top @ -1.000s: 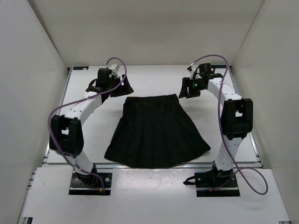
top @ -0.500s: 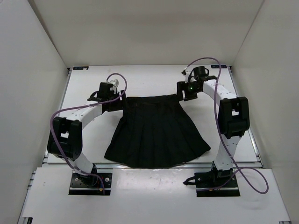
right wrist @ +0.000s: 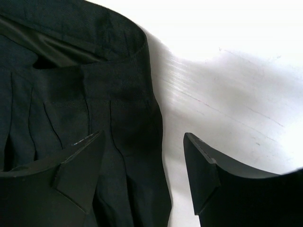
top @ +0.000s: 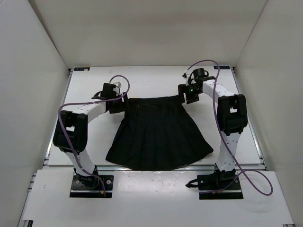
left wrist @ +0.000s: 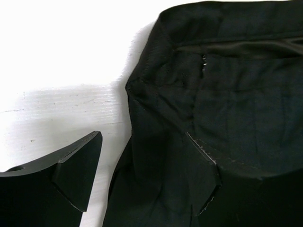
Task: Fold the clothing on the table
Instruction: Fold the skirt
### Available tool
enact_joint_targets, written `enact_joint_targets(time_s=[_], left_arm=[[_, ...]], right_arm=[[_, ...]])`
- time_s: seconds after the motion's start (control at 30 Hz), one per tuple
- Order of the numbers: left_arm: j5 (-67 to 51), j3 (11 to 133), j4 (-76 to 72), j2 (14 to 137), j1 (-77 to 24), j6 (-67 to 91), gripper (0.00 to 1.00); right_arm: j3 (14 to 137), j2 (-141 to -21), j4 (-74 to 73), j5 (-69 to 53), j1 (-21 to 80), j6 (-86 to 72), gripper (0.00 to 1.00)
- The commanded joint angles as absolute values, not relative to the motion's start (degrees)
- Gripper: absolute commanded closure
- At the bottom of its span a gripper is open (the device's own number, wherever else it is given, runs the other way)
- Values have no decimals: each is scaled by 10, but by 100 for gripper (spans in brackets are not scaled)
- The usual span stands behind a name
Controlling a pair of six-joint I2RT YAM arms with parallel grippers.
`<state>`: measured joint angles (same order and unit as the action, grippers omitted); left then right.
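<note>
Setting: white table (top: pixel 151 78), boxed in by plain white walls.

Item: skirt (top: pixel 158 135), black, pleated, lying flat at centre of the overhead view. Its waistband is at upper centre and its hem flares toward the lower edge, so the long axis runs top to bottom.

Centre-left: left gripper (top: pixel 116 106), at the waistband's left corner. The jaws are wide and hold nothing. In the wrist view, one finger (left wrist: pixel 78 175) is over bare table at lower left and the other (left wrist: pixel 203 177) is over fabric, with the skirt's edge between them.

Upper centre-right: right gripper (top: pixel 189 97), at the waistband's right corner. The jaws are wide and empty. One finger (right wrist: pixel 83 165) is over pleats and the other (right wrist: pixel 203 170) over table, again with the edge between them.

Judgement: each arm is nearest its own corner. A pinch at both corners, carried toward the hem along that axis, looks the likely next move.
</note>
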<state>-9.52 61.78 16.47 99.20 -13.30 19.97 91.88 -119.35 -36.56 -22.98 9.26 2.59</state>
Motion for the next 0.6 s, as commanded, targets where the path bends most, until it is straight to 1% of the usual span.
enact_joint_targets(time_s=[0.0,0.17,0.33,0.43,0.57], left_arm=[[-104,643,163,991,-135,199,22],[-102,662,174,1007,-135,190,22],[-121,689,191,1027,-128,186,23],[-128,708,200,1041,-129,180,21],[-123,715,199,1051,-131,181,24]], right_arm=[[944,-1194,-356,-245,95,28,36],[964,-1212,-367,-243,104,25,38],[986,-1228,-374,-229,108,28,36],[995,-1226,-380,-224,105,31,36],[994,-1226,-382,-221,101,29,36]])
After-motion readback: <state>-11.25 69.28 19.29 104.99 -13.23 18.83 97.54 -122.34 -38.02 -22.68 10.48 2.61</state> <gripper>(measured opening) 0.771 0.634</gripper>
